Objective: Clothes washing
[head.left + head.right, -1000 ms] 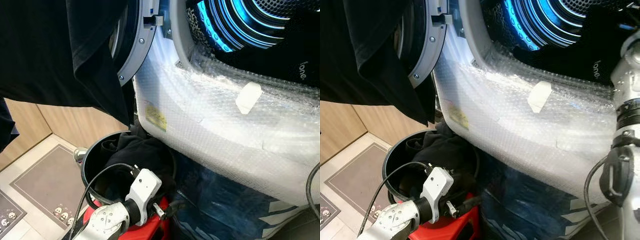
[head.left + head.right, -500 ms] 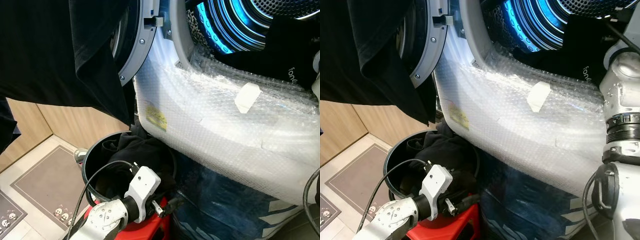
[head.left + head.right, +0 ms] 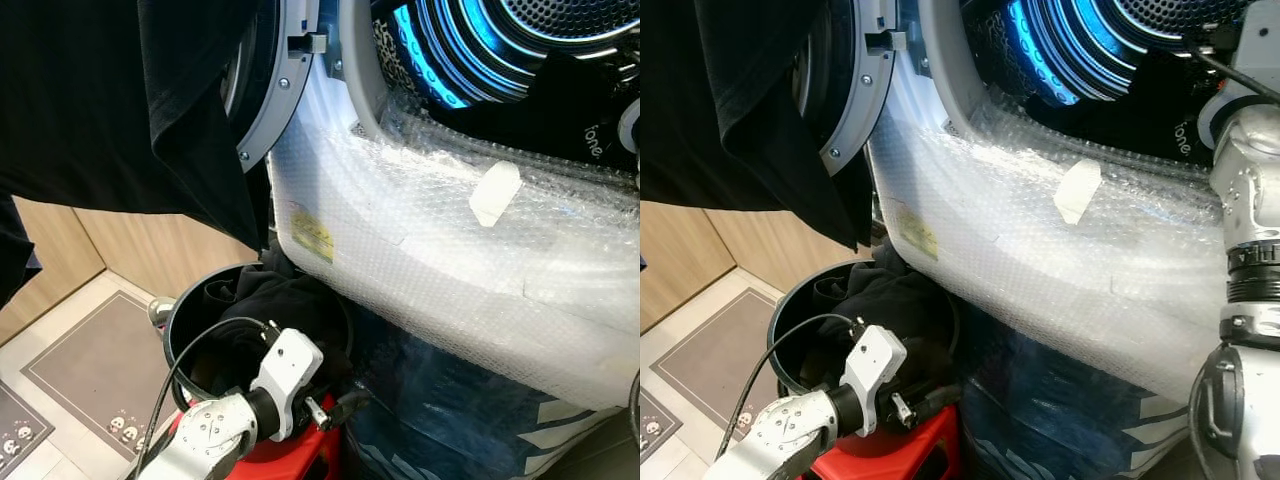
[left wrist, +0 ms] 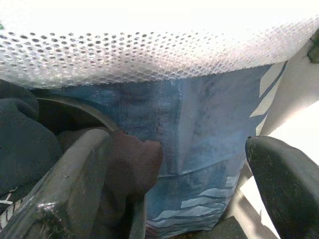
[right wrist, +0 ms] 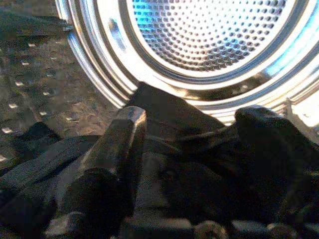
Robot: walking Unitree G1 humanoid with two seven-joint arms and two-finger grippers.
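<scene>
A washing machine (image 3: pixel 420 250) fills the right of the scene, its white front wrapped in bubble wrap (image 3: pixel 450 270) with a strip of tape (image 3: pixel 497 193) stuck on it. Its round door (image 3: pixel 265 90) stands open at the upper left, and the steel drum (image 5: pixel 209 40) glows blue inside. The right arm (image 3: pixel 1250 200) reaches up from the near right into the drum opening. There the right gripper (image 5: pixel 189 144) has its two black fingers (image 5: pixel 124 134) apart over black cloth (image 5: pixel 169 114) lying inside the drum in front of the perforated back wall. More dark fabric with pale lettering (image 3: pixel 605 140) lies over the lower lip of the opening, on the right. A large black garment (image 3: pixel 110 100) hangs across the upper left, partly covering the door. Below the door, on the near left, a round black basket (image 3: pixel 180 320) holds a heap of dark clothes (image 3: pixel 275 300); it sits against a red stand (image 3: pixel 290 455), just beside the blue panel (image 4: pixel 199 149) under the machine. The left gripper (image 4: pixel 179 169) hovers low by the basket's right rim with its fingers spread wide apart and nothing between them, one finger (image 4: pixel 75 179) lying next to the dark clothes. The floor at the far left carries a grey mat (image 3: pixel 90 365) beside a wooden wall (image 3: pixel 60 250).
</scene>
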